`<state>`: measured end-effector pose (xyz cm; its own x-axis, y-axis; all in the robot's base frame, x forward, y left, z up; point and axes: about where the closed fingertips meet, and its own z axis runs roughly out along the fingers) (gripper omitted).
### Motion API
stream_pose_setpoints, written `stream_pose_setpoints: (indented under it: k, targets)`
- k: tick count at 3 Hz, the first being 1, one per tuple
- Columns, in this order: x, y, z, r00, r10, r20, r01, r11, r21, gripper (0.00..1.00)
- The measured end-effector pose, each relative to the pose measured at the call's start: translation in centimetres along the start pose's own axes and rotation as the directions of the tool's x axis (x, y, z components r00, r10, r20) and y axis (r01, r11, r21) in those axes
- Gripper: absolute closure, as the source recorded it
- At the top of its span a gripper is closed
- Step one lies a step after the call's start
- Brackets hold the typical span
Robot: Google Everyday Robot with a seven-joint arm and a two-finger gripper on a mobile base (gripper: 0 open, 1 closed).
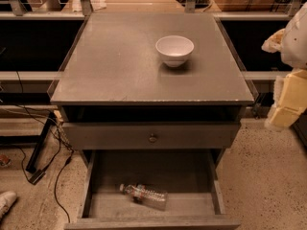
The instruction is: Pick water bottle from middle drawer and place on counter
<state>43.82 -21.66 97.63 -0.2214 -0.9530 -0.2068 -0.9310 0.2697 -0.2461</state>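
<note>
1. The gripper (283, 111) is off at the right edge of the scene, a pale yellowish blocky shape hanging in the air beside the cabinet's right side. It sits above the level of the counter (120, 61) and touches nothing I can make out.
2. I cannot tell whether the gripper is released or clenched, and nothing is visibly in it.
3. The water bottle (144, 195) lies on its side on the bottom of the middle drawer (158, 169), near the drawer's front wall and a little left of centre. Its white cap points left and its body runs off to the right, slightly slanted. A reddish band shows around it just behind the neck.
4. The middle drawer is pulled well out towards me, and most of its flat bottom behind the bottle is bare.
5. Above it, a grey drawer front (120, 137) with a small round knob (152, 138) stands out a little way from the cabinet.
6. On the counter stands a white bowl (174, 49), upright, right of centre and towards the back. It is well apart from both the bottle and the gripper.
7. Dark cables (48, 147) trail over the speckled floor (268, 176) to the left of the cabinet.
</note>
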Motion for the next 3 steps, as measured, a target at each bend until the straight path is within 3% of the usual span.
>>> stream_pose_setpoints:
  k: [1,3]
  targets:
    - [0.0,0.0,0.0,1.000,0.000,0.000,0.000,1.0000,0.000,0.00]
    - [-4.6,3.4,0.9,0.996,-0.082,0.027,0.083,0.9957,-0.041,0.00]
